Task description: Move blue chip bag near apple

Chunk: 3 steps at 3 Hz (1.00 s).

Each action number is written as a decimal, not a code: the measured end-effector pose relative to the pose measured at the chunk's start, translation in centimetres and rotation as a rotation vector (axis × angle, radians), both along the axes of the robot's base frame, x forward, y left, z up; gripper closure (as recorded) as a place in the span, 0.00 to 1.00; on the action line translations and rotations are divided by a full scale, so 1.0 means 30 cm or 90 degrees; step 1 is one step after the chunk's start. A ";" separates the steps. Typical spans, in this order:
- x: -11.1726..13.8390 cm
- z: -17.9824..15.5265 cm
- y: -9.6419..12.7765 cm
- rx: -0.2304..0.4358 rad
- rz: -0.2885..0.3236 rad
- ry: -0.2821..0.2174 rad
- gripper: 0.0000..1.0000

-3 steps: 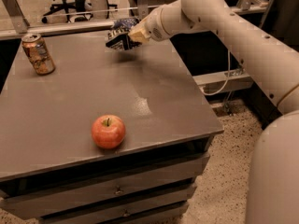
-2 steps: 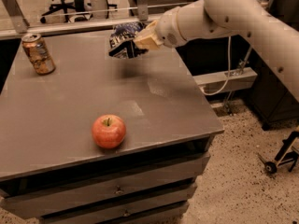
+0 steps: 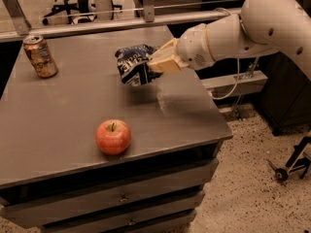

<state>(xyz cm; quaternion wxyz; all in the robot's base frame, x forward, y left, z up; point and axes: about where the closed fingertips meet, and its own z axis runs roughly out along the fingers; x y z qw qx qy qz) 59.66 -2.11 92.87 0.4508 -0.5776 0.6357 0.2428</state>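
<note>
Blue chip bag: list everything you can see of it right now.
The blue chip bag is a small, crinkled, dark navy packet with white lettering, shiny like foil or plastic. It hangs tilted just above the grey table, with its shadow on the surface below. Only the gripper touches it, clamped on the edge nearest the arm, over the rear middle of the table. The apple lies well apart, near the front edge.
</note>
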 end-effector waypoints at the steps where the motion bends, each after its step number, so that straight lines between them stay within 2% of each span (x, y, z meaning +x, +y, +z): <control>1: -0.074 -0.028 -0.034 -0.001 0.033 0.008 1.00; 3: -0.190 -0.081 -0.094 0.001 0.148 0.000 1.00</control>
